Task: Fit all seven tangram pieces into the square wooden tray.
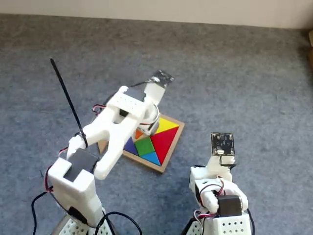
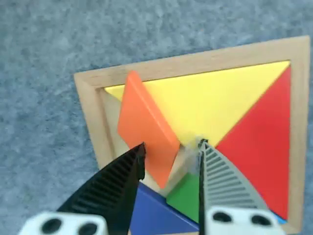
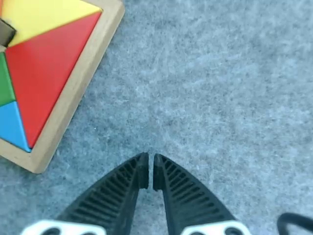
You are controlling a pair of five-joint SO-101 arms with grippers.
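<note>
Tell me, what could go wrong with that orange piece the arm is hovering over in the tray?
1. The orange piece lies tilted over the gap in the wooden tray, partly over the yellow triangle; it may wedge there rather than drop flat.
2. The left gripper, open around it, could shove the green piece or dark blue piece out of place if it presses down.

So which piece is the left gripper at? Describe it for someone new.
Find the square wooden tray on the grey carpet. In its corner, beside the yellow triangle, sits the orange parallelogram, at the left gripper. It alone is orange, and it lies tilted, not seated flat.
</note>
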